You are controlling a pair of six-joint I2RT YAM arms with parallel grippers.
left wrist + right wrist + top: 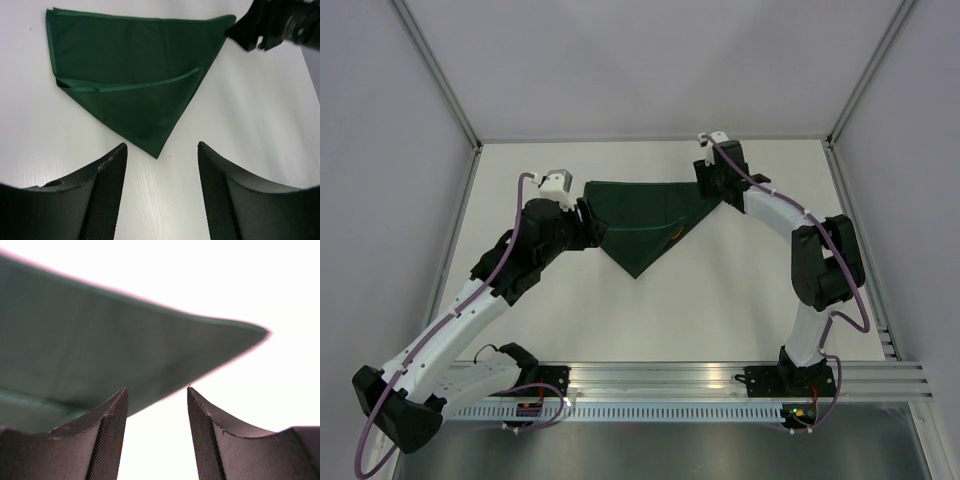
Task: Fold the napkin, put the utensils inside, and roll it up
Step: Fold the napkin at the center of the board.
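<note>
The napkin (642, 222) is a dark green cloth lying flat on the white table, folded into a triangle whose tip points toward the arms. One folded layer edge (145, 85) crosses it. My left gripper (594, 226) is open at the cloth's left side; its jaws (162, 147) stand wide apart over bare table, just short of a napkin corner (157, 152). My right gripper (708, 188) is open at the cloth's far right corner (250, 332), with nothing between its fingers (156, 390). It also shows as a dark shape, the right gripper (272, 22), in the left wrist view. The utensils are out of view.
The white table (740, 290) is bounded by grey side walls and a metal frame post (860, 85) at each back corner. An aluminium rail (670, 385) carrying the arm bases runs along the near edge. Purple cables (850, 300) loop along both arms.
</note>
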